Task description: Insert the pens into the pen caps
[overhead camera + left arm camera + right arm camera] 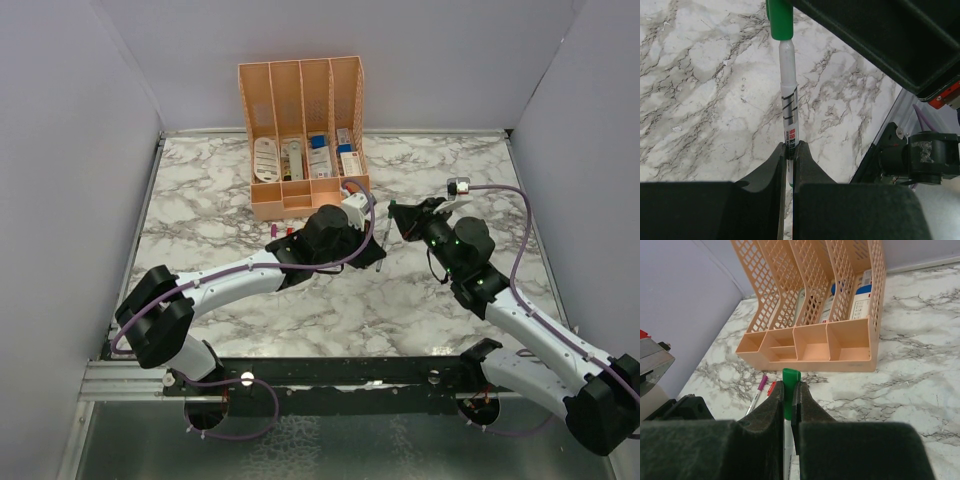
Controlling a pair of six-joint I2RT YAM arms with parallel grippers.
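Capping looks under way on the green pair: left gripper (pixel 789 150) pinches the green pen (pixel 788 100), whose tip, straight ahead, meets the green cap (pixel 790 375) clamped in the right gripper (pixel 790 388). Beyond that gripper, left, the purple pen (pixel 758 390) and red pen (pixel 771 387) lie on the table, whether capped I cannot tell.

the table (pixel 200 180) is white marble veined grey; the organiser (pixel 300 110) is peach lattice. in front of the organiser, a grey-white pen (pixel 788 100) bears black print, and the cap (pixel 780 20) is green.
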